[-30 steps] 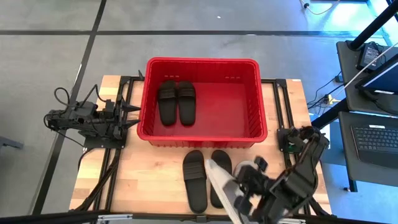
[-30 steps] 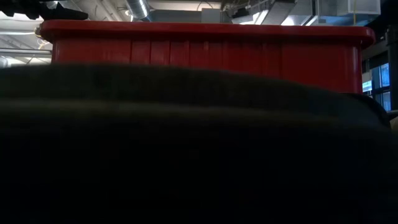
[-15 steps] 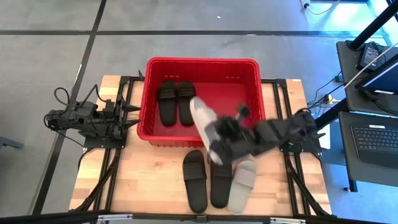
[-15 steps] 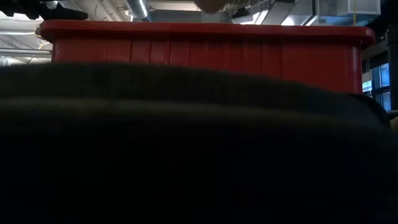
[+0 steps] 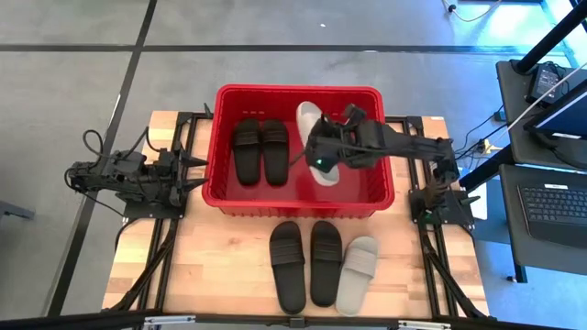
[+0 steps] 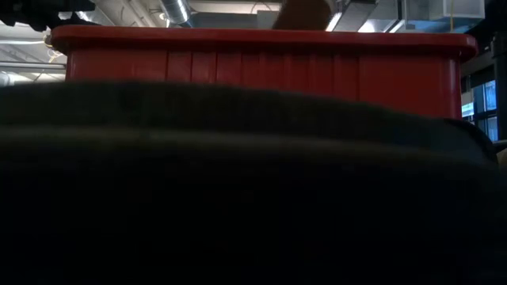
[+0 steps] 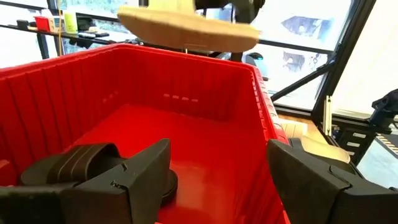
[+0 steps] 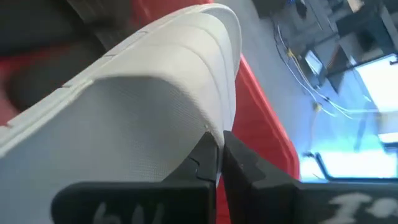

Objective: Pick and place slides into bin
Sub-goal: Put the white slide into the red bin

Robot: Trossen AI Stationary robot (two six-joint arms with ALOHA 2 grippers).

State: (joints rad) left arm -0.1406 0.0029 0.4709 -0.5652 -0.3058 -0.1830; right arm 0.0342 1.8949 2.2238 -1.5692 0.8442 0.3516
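The slides are split between the bin (image 5: 298,197) and the table in front of it. 1 beige slide (image 5: 310,137) hangs in the air above the bin's middle, tilted, pinched at its strap by the right gripper (image 5: 323,151), whose fingers are clamped together on the strap edge (image 8: 211,134). In the left wrist view this slide (image 7: 186,28) shows sole-down above the bin's far wall. 2 black slides (image 5: 260,149) lie side by side on the bin floor, toward its left end, just beside the held slide. On the table (image 5: 220,266) outside the bin's near wall lie 3 more: 2 black slides (image 5: 307,263) next to each other and 1 beige slide (image 5: 358,273) just to their right. The left gripper (image 5: 188,165) waits just beside the bin's left wall, at about rim height, its fingers (image 7: 134,174) spread wide and gripping nothing. In the low view, a dark shape fills the foreground before the bin's near wall (image 6: 261,67).
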